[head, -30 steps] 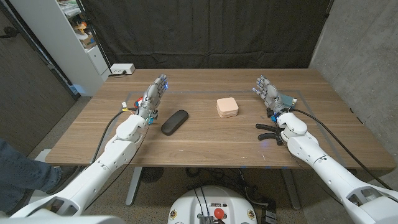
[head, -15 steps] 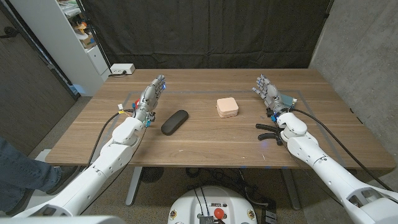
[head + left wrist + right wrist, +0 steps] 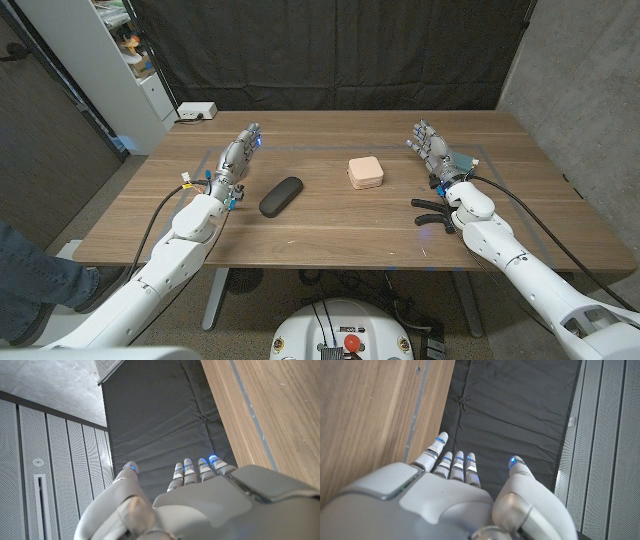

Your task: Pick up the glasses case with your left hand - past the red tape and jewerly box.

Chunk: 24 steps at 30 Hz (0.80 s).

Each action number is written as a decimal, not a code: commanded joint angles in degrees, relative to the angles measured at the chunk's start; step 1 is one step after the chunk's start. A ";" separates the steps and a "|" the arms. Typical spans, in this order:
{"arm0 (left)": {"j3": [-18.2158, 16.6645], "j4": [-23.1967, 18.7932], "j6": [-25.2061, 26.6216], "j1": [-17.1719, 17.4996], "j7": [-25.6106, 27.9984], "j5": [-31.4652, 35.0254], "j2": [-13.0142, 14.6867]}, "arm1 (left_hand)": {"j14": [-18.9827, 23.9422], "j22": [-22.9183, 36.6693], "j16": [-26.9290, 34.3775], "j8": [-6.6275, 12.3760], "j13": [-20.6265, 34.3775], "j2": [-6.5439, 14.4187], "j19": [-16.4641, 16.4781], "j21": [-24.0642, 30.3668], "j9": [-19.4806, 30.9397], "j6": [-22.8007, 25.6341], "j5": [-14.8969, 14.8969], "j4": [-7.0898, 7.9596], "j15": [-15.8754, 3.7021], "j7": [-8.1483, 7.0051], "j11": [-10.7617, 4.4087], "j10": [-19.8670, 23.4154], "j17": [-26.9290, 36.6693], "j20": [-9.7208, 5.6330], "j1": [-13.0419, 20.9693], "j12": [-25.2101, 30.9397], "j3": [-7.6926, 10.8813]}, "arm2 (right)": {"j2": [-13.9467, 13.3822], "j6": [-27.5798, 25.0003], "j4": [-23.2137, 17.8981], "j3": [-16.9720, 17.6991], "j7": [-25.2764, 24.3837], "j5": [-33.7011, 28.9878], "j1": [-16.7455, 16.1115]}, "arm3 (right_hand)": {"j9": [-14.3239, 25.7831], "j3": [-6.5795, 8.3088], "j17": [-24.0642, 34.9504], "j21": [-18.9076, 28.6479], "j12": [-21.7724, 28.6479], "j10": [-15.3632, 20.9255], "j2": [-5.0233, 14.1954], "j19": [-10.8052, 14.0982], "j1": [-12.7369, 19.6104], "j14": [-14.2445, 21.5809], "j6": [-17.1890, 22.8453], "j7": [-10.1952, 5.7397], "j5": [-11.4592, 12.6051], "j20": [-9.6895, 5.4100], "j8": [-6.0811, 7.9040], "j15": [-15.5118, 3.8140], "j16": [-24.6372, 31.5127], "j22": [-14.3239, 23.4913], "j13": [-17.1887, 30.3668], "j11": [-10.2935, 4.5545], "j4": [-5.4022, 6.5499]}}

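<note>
The black oblong glasses case (image 3: 281, 195) lies on the wooden table (image 3: 330, 225) left of centre. A pink square jewelry box (image 3: 366, 171) sits to its right. My left hand (image 3: 238, 158) stands above the table just left of the case and a little farther back, apart from it, fingers stretched and holding nothing. In the left wrist view the left hand (image 3: 200, 505) points past the table edge at a dark curtain. My right hand (image 3: 430, 148) is raised at the table's right side, fingers spread and empty; the right wrist view shows the right hand (image 3: 445, 495) the same way.
A white box (image 3: 196, 111) sits at the table's back left corner. A black clamp-like object (image 3: 432, 212) lies beside my right forearm. Blue tape lines (image 3: 210, 152) mark the tabletop. A white shelf (image 3: 130, 60) stands to the left, and a person's leg (image 3: 30, 280) shows at bottom left.
My left arm has swung a little to the left and back toward me, taking the hand slightly farther from the case. The right arm, case and box have not moved.
</note>
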 commanded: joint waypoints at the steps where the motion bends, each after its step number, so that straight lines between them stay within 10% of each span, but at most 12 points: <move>1: -1.29 -2.49 -0.01 2.67 0.65 0.63 0.66 | 0.39 0.17 0.36 0.58 -0.07 -0.02 0.21 -0.22 0.26 0.41 -0.27 -0.39 0.17 0.25 0.10 0.18 0.31 0.38 0.71 0.25 0.13 | -0.59 0.39 -0.46 0.53 0.13 0.38 -0.70 | 0.19 -0.01 0.14 -0.15 0.06 0.72 0.25 0.50 -0.05 0.51 0.49 0.13 0.25 0.17 -0.06 0.04 0.32 0.26 -0.05 0.08 -0.04; 24: -3.99 -7.46 -0.20 7.99 3.44 5.11 2.16 | 0.75 0.18 0.30 0.60 -0.51 0.10 0.42 -0.27 0.27 0.99 -0.42 -0.86 0.23 0.28 0.16 0.53 0.32 0.65 1.08 0.31 0.19 | -0.87 1.24 -1.49 1.18 0.16 1.11 -2.23 | 0.18 -0.07 -0.13 -0.46 0.04 0.93 0.34 0.67 -0.10 0.65 0.64 0.05 0.23 0.24 -0.16 -0.03 0.32 0.27 -0.20 0.06 -0.10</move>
